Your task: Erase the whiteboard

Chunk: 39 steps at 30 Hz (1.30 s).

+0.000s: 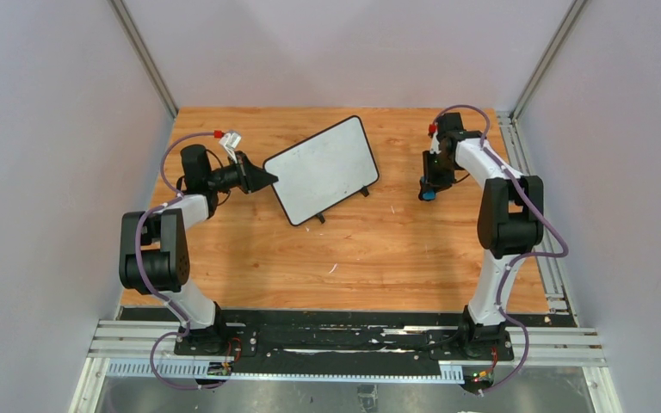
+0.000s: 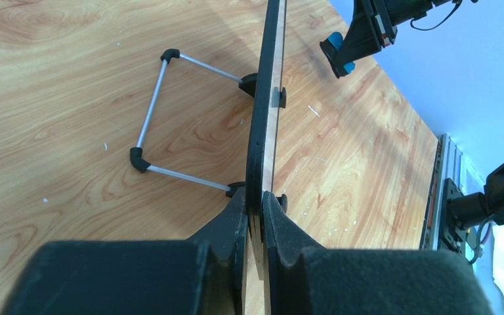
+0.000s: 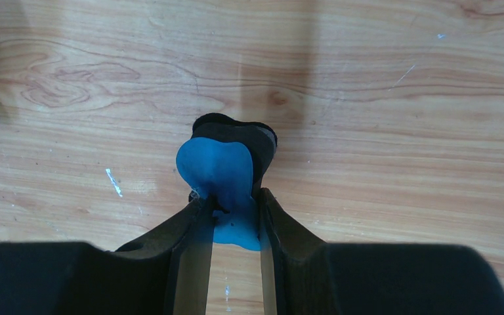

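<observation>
My left claw (image 1: pixel 268 178) is pinched fully shut on the black frame of the whiteboard (image 1: pixel 323 169), gripping it at the left corner nearest my arm. From my left wrist I see the whiteboard edge-on, a thin dark line running away from me, with one finger pressed on each side of the frame. The whiteboard sits left of the middle of the wooden surface (image 1: pixel 379 258), turned at an angle so that its long sides run from near-left to far-right. Its white face looks up toward the overhead camera; I cannot make out any writing on it. Two small black feet (image 1: pixel 320 218) poke out along its near edge, and behind it a wire stand (image 2: pixel 151 121) with black corner pieces rests on the wood.

My right claw (image 1: pixel 430 191) is partly closed on an eraser (image 3: pixel 218 172), blue with a black pad. It points down at the surface, off to the right and well apart from the whiteboard. I cannot tell whether the eraser touches the wood.
</observation>
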Tool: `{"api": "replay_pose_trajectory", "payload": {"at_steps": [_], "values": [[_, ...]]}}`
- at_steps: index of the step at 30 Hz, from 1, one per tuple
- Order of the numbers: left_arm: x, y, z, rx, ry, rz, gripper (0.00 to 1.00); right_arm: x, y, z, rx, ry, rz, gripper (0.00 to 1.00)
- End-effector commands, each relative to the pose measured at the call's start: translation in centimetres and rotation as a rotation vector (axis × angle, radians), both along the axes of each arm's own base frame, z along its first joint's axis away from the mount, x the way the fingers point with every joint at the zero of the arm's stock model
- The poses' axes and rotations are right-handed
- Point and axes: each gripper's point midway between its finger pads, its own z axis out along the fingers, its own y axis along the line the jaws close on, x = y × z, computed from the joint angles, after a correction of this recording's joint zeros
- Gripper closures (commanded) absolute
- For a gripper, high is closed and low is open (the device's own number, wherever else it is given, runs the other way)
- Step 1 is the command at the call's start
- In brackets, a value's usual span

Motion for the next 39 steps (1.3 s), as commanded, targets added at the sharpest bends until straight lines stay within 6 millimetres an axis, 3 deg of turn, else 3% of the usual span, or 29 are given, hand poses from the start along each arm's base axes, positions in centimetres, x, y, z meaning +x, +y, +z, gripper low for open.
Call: {"api": "replay_pose_trajectory", "payload": {"at_steps": [1, 12, 21, 39], "values": [[0.9, 0.8, -2.5, 0.066, 0.020, 0.046, 1.00, 0.1, 0.2, 0.9, 0.027, -0.002, 0.018, 0.98], [0.8, 0.9, -2.6, 0.068, 0.024, 0.047, 1.00, -0.6, 0.8, -2.0, 0.056, 0.070, 0.023, 0.91], [0.9, 0.8, -2.7, 0.071, 0.027, 0.046, 1.00, -0.6, 0.9, -1.9, 0.061, 0.067, 0.024, 0.77], [0.7, 0.8, -2.7, 0.069, 0.029, 0.045, 1.00, -0.8, 1.0, -1.3, 0.069, 0.049, 0.019, 0.61]]}}
